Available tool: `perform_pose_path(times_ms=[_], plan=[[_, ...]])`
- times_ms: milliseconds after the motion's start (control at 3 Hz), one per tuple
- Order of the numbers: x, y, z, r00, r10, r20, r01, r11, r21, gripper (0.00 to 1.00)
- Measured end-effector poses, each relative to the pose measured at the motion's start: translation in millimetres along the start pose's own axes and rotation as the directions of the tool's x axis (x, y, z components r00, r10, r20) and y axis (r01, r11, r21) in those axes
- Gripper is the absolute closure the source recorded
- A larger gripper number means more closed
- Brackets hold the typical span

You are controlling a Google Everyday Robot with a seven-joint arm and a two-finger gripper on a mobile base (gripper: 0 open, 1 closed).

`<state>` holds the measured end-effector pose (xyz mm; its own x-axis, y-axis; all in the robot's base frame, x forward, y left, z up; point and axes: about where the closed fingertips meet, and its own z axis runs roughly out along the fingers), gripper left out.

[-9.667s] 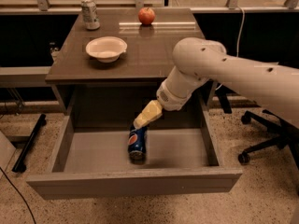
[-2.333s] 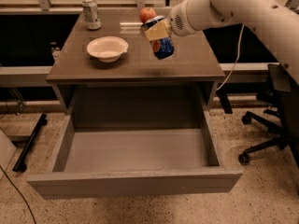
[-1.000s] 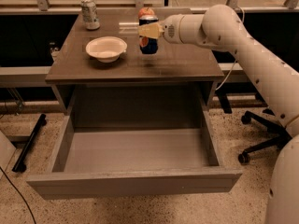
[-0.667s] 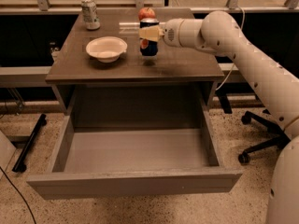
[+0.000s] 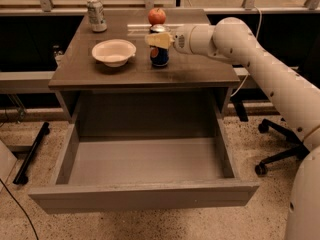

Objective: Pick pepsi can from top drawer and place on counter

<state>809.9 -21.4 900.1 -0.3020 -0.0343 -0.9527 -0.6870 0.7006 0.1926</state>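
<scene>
Your arm (image 5: pixel 260 69) is stretched well out, its last link roughly level. Your tool (image 5: pixel 159 40) sits low over the counter (image 5: pixel 200 71), pointing sideways.

The pepsi can (image 5: pixel 159 58) is recorded upright on the counter (image 5: pixel 200 70), roughly mid-width and somewhat toward the front edge. A dark blue body is noted, with the red, white and blue round logo turned toward the camera. The can's upper body is partly covered by the gripper (image 5: pixel 159 40), which is positioned beside it, reaching in from the right. The counter is seen as a flat, glossy, grey-brown top with a thin front edge. The top drawer (image 5: pixel 145 163) is found extended well out beneath the counter. Its flat grey bottom, low sides and plain front panel are exposed.
</scene>
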Motion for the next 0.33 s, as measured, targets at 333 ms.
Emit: perform_pose_path(times_ms=[333], plan=[[0.5, 1.0, 1.2, 1.0, 0.0, -0.001, 0.0, 1.0, -0.002, 0.0]])
